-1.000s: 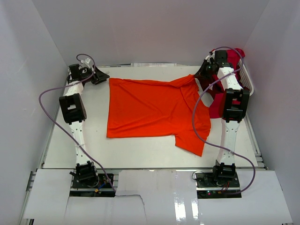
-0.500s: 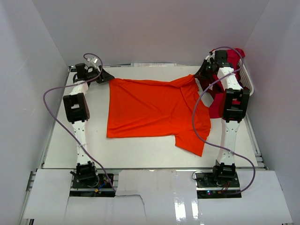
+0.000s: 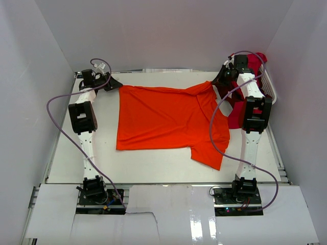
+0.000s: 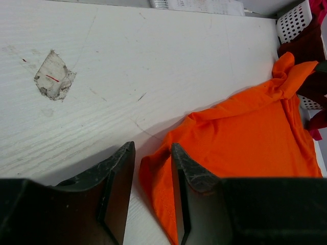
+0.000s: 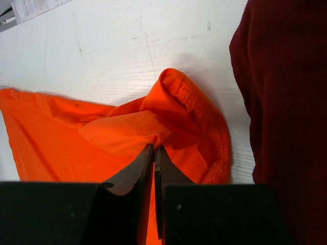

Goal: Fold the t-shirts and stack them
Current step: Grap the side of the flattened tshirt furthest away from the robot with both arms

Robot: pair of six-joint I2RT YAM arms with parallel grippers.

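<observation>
Looking down on a white table [image 3: 102, 153], the left arm reaches to the far left corner, where the left gripper [image 4: 153, 149] sits low over the table top. Its jaws stand part-way apart, straddling the far left corner of the orange shirt [image 3: 163, 120]; in the wrist view a sliver of bare table shows between the cloth and one finger [image 4: 118, 176], so the corner is not clamped. Just left of that gripper the table has a small scuffed patch [image 4: 53, 76]. The orange shirt lies spread flat across the middle of the table, with one sleeve pointing toward the near right and its far right part rumpled and bunched up. At that bunched part the right gripper [image 5: 154, 148] is clenched tight, grasping a raised fold of the orange cloth – the fingertips meet with the fabric pinched between them. Just beside that fold, to the right, lies a maroon shirt [image 5: 286, 112], close to the orange hem. Farther right, a red shirt [image 3: 235, 118] hangs down beside the right arm. A white basket [image 3: 271, 88] stands in the far right corner against the wall – more red cloth shows at its top.
</observation>
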